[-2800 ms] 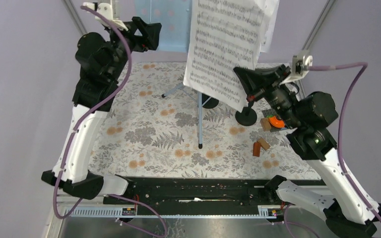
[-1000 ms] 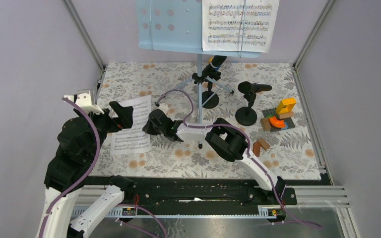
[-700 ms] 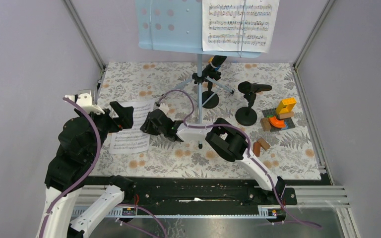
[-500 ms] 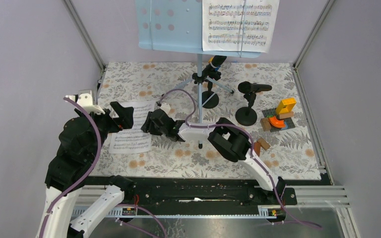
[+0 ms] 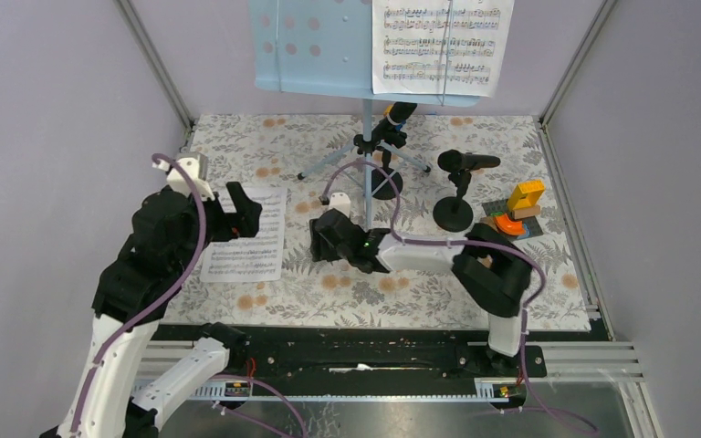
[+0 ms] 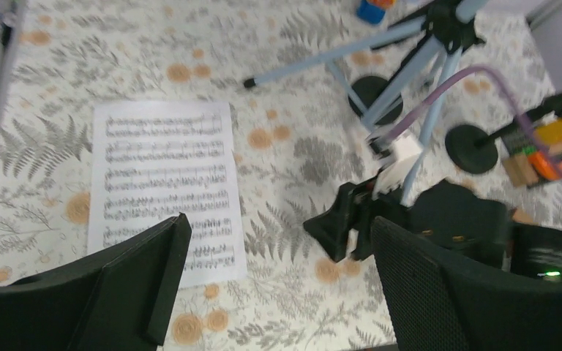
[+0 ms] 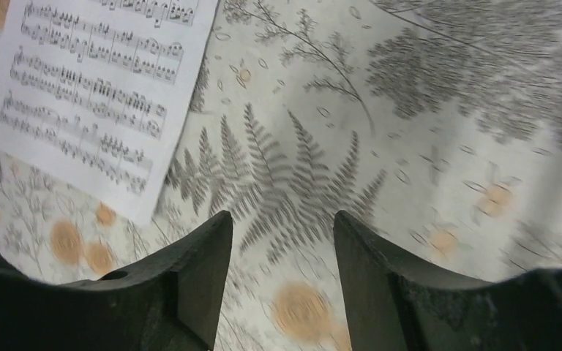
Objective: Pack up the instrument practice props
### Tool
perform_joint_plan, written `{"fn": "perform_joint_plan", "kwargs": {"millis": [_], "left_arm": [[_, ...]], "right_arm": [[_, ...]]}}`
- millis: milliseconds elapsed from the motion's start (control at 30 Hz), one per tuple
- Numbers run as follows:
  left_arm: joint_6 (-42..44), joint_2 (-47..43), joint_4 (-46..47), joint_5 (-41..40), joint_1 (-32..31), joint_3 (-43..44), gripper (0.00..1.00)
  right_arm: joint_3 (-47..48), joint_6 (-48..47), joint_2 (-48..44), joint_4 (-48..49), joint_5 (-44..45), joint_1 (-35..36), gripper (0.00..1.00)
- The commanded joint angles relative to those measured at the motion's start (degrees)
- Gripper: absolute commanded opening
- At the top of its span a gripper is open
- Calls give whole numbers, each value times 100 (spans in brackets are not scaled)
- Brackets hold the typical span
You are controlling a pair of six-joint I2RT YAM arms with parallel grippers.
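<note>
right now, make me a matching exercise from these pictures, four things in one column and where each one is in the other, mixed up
Things
1. loose sheet-music page
2. second sheet-music page
3. toy blocks
4. right gripper

Places
a. just right of the right-hand microphone holder
b. open and empty, over the floral cloth near the tripod pole
c. flat on the floral cloth, by the left gripper
d. propped on the light-blue music desk

Pairs: 1-c, 2-d, 3-a, 4-b
</note>
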Motion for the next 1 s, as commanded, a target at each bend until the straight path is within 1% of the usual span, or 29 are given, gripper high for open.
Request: {"fn": "perform_joint_plan", "kwargs": {"millis": [0, 133, 233, 367, 467, 567, 667, 767, 900, 967], "left_arm": [[-59, 294, -508, 665, -6, 144, 99], [-295, 181, -568, 798, -6, 12, 99], [-377, 165, -572, 1079, -6, -38, 99], [-463, 197, -491, 1306, -6, 39, 99], [-425, 238, -325, 1395, -6, 275, 99], [-332, 427, -2, 1757, -5, 685, 99], [-301, 761, 424, 2216, -6, 1211, 99], [-296, 1166, 878, 2656, -11, 1771, 99], [-299, 1717, 1436, 2981, -6, 2365, 99], [-319, 1903, 1777, 3097, -6, 2540, 99]], "right_arm": [[-629, -859, -1289, -362, 168, 67, 61], [-842, -1324, -2073, -1078, 16, 126, 61], [-763, -1690, -2585, -1779, -57, 192, 62], [-614, -2145, -3335, -2424, -159, 293, 62], [-462, -2333, -3949, -2762, -127, 299, 62], [-302, -2510, -4591, -2835, -155, 299, 64], [185, -2713, -4954, -3090, -315, 292, 71], [865, -2816, -5043, -3336, -420, 290, 75], [2219, -2981, -4656, -4077, -180, 144, 77], [2890, -3082, -4413, -4319, -450, -146, 77]]}}
